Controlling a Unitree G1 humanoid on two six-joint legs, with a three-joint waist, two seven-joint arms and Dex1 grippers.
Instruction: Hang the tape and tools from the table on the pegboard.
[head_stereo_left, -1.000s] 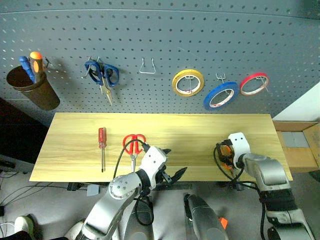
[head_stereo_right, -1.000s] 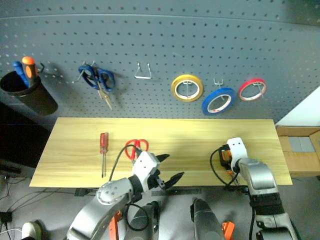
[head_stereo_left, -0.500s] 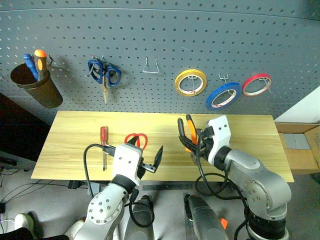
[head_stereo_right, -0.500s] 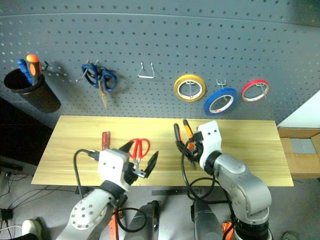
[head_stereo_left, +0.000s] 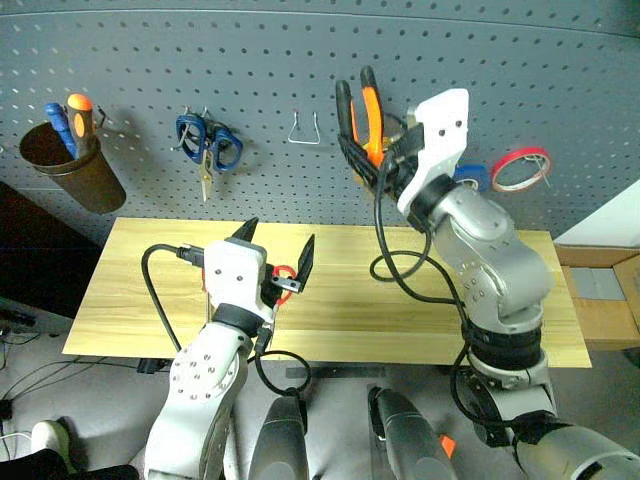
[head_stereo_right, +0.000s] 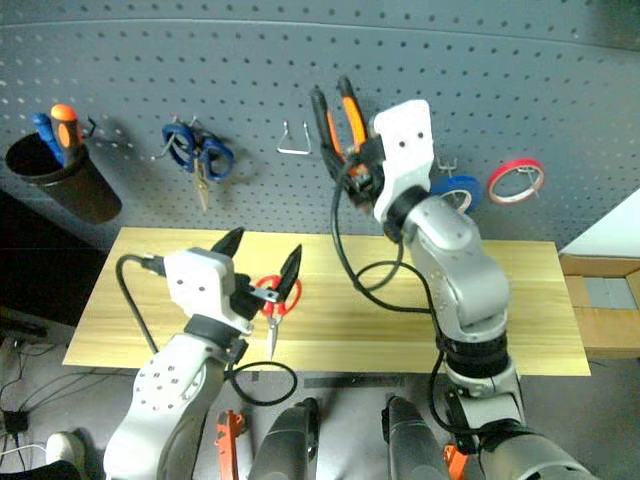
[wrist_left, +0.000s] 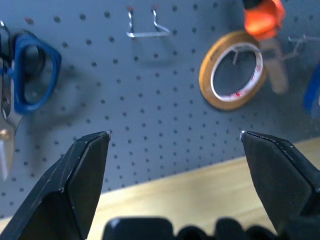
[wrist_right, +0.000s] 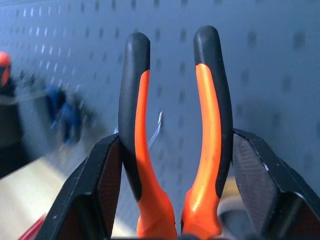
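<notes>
pliers up at the board, hook not yet caught

while the right gripper (head_stereo_left: 372, 150) clamps the pliers (head_stereo_left: 361, 118) with the orange-and-black handles pointing up against the pegboard (head_stereo_left: 140, 60), nothing has gone onto a hook, so a miss is the likely failure. the bare wire hook (head_stereo_left: 303, 130) sits just beside the handles; judged from here, if the handles slide past it and the fingers let go, the pliers drop to the table (head_stereo_left: 150, 300) or off its near edge. the yellow roll (wrist_left: 232, 69) and the blue tape (head_stereo_right: 452, 190) hang close behind that arm, and a sideways sweep could knock them off their pegs. the left gripper (head_stereo_left: 276, 262) stands wide apart and empty above the near-left part of the table, with the red-handled scissors (head_stereo_right: 271, 302) lying under it; a careless descent could shove them toward the edge.
</notes>
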